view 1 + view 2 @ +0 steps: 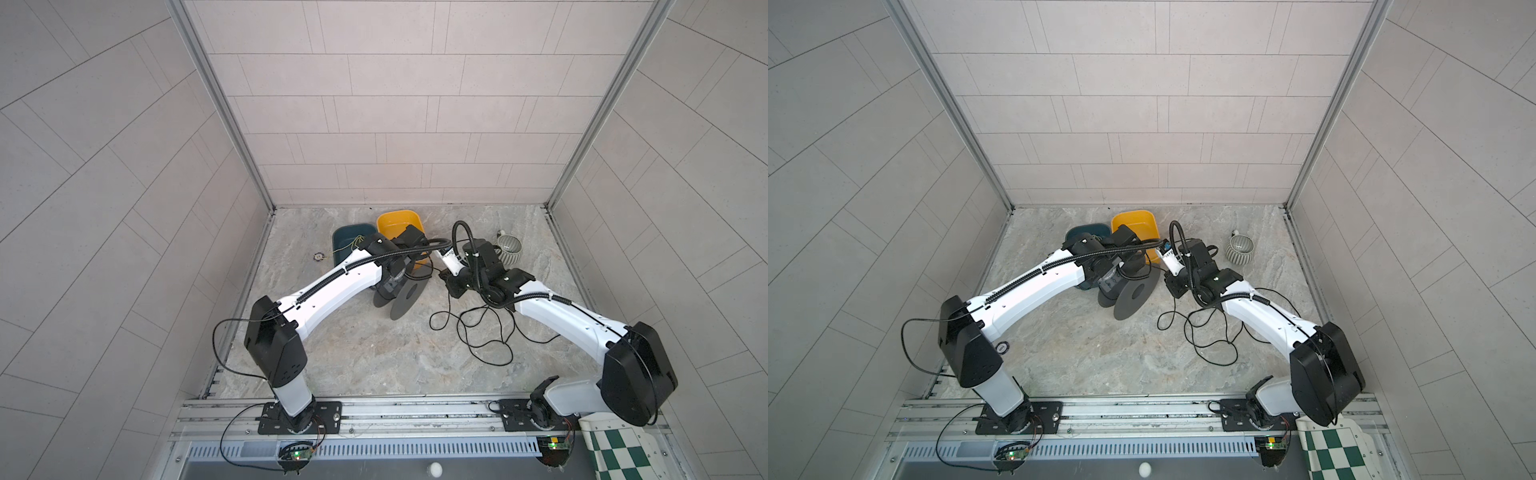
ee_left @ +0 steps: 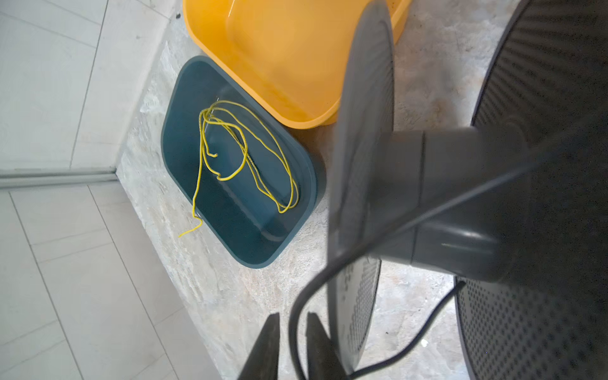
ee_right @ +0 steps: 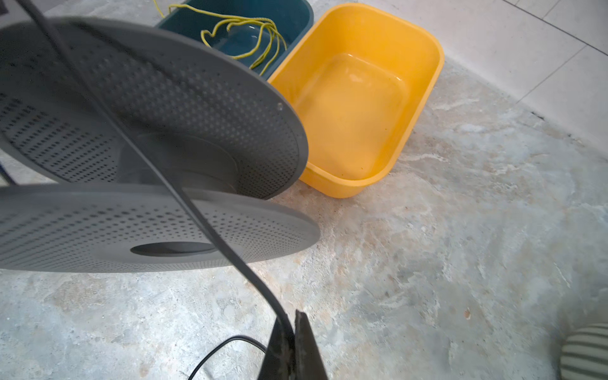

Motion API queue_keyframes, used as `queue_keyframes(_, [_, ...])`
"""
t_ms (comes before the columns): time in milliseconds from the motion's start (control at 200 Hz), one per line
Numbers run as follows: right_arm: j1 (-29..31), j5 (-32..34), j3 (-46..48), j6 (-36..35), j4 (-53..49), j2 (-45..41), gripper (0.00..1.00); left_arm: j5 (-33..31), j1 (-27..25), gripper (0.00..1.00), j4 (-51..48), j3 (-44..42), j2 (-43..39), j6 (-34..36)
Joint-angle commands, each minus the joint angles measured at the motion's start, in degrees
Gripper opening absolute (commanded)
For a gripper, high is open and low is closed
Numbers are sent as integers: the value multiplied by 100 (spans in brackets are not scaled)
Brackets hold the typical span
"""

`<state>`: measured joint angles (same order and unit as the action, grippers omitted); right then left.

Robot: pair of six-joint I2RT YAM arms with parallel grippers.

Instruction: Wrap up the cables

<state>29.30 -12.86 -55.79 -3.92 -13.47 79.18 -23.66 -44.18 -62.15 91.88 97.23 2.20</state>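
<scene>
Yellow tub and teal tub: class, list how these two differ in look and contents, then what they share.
Colour: the yellow tub is bright, the teal tub dark. Contents: the teal tub holds a loose yellow-green cord, one end trailing over its rim; the yellow tub shows nothing inside. Shared: both are rounded-rectangular, open-topped, side by side on the table.

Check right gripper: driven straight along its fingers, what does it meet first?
Probably the spool's near flange, across a bare stretch of table. The right gripper, shut on the black cable, points near that flange's edge; depth is unclear, so it could slip past to the yellow tub.
</scene>
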Motion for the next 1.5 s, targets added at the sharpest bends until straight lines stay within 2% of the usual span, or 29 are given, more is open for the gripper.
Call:
queue_keyframes(0, [-9, 152, 42, 53, -59, -45, 0, 72, 34, 34, 135, -133, -211, -114])
queue_keyframes(70, [-10, 18, 71, 10, -30, -84, 0, 153, 50, 36, 183, -176, -293, -107])
queue_keyframes(135, [-3, 2, 108, -1, 23, -119, 0, 227, 72, 43, 195, -172, -365, -106])
queue_keyframes(215, [-6, -7, 147, -17, 72, -148, 0, 301, 109, 48, 128, -86, -451, -84])
queue_keyframes(450, [-8, -182, 234, -44, 232, -169, 0, 575, 186, 52, 105, 155, -872, 87])
queue_keyframes(480, [-4, -184, 235, -46, 247, -167, 0, 620, 203, 55, 130, 162, -937, 96])
queue_keyframes(596, [-9, -186, 244, -22, 264, -175, 0, 1268, 334, 71, 416, 10, -1215, 86])
queue_keyframes(736, [-15, -166, 462, 86, 589, -396, 0, 2140, 621, 73, 834, -239, -1347, 26])
queue_keyframes(841, [-29, -153, 501, 52, 668, -422, 0, 2917, 814, 68, 1151, -388, -1307, 71])
queue_keyframes(961, [-23, -67, 444, -56, 575, -358, 0, 3243, 829, 65, 1461, -482, -1146, 316])
queue_keyframes(1031, [-31, -50, 438, -118, 560, -337, 0, 3294, 869, 54, 1633, -496, -1006, 414])
queue_keyframes(1111, [-45, -15, 405, -165, 524, -291, 0, 3659, 986, 43, 1663, -373, -805, 458])
queue_keyframes(1236, [-42, 14, 406, -208, 481, -279, 0, 4277, 1106, 40, 1725, -265, -638, 447])
queue_keyframes(1331, [-41, 79, 433, -213, 492, -289, 0, 4362, 1122, 31, 1864, -291, -538, 456])
queue_keyframes(1496, [-40, 252, 423, -211, 449, -263, 0, 4289, 1131, 22, 1644, -102, -298, 501])
